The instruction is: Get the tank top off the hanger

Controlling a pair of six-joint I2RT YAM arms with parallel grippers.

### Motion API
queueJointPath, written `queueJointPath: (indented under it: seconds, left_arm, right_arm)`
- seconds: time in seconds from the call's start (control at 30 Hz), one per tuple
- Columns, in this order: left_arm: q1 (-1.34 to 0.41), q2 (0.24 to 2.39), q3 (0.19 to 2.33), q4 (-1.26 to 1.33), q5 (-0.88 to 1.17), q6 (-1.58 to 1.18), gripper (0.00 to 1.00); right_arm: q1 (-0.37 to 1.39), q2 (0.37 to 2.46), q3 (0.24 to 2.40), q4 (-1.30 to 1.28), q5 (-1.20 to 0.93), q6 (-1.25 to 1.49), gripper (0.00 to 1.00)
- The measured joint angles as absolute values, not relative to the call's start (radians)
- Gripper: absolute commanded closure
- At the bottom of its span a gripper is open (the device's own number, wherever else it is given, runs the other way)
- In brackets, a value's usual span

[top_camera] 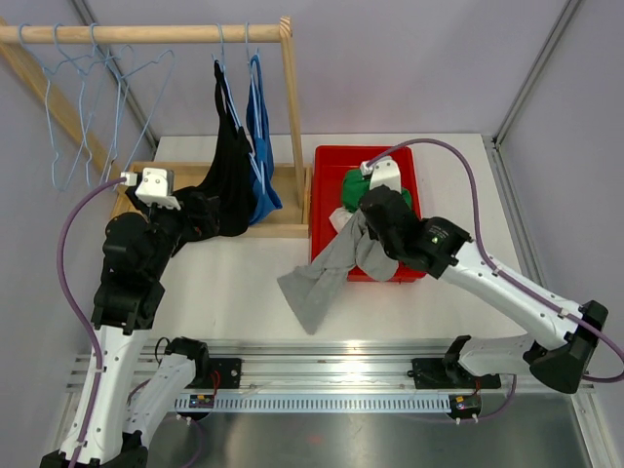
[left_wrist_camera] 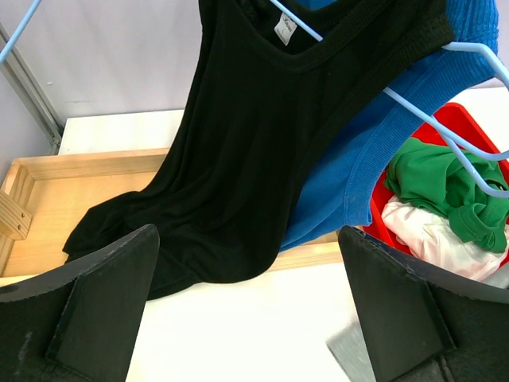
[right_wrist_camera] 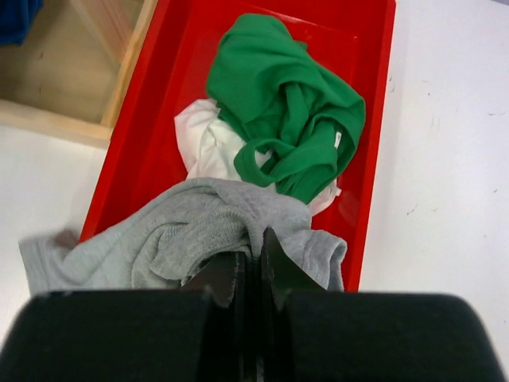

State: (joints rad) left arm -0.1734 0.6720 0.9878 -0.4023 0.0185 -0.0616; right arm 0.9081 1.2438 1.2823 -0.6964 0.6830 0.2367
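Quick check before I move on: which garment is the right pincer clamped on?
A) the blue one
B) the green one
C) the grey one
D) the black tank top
C: the right pincer is shut on the grey garment, which spills over the red bin's edge, while the green garment lies loose beyond it.

2 robot arms. The left arm (top_camera: 125, 292) and right arm (top_camera: 507, 288) have smooth white tube links and bulky black joints. A purple cable (top_camera: 66, 244) loops to a white camera block (top_camera: 154, 185) on each wrist. The left gripper (left_wrist_camera: 248, 232) has 2 matte black wedge-shaped fingers (left_wrist_camera: 103, 302).
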Motion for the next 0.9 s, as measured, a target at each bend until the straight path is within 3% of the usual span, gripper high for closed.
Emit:
queueJointPath:
  seconds: [0.4,0.7,0.9]
  left_arm:
    - [-0.173,0.679,0.987,-0.402,0.019,-0.062,0.01]
    - [-0.173,0.685,0.987,-0.402,0.019,-0.062,0.01]
    - [-0.173,0.685,0.987,-0.402,0.019,-0.062,0.01]
  right_arm:
    - [0.582,1.458,1.642,-0.649,0.471,0.110,1.00]
    - [0.521,1.655,1.943,-0.659,0.404,0.042,1.00]
    - [0.519,1.707,1.966,-0.651,0.391,0.034,1.00]
